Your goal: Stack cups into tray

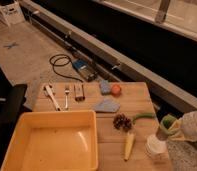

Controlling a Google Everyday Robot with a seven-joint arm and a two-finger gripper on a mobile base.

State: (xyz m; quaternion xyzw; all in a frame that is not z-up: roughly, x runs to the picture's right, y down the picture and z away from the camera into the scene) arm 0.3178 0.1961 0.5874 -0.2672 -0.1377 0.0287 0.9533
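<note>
The gripper (173,129) sits at the right edge of the table (137,92), clamped on the green cup (167,125), which hangs tilted just above and beside the white cup (156,145). The white cup stands near the table's front right corner, right of a yellow corn-like piece (128,145). The tray (49,142) lies empty at the front left, well apart from both cups. A brown cup cannot be made out for sure; the dark lump (122,121) in the middle may be something else. The step in hand looks like carrying the green cup, either to nest it into the white one or to take it across to the tray. To do it well, the cup should be brought upright before release, since a tilted cup would likely tip or roll on landing. If nesting, the green rim should be centred over the white mouth and let down straight, as the white cup is light and close to the edge and a side push could knock it off. If heading for the tray, the path should pass above the dark lump, the green stalk (143,116) and the corn piece, then descend inside the tray wall instead of clipping its rim.
</note>
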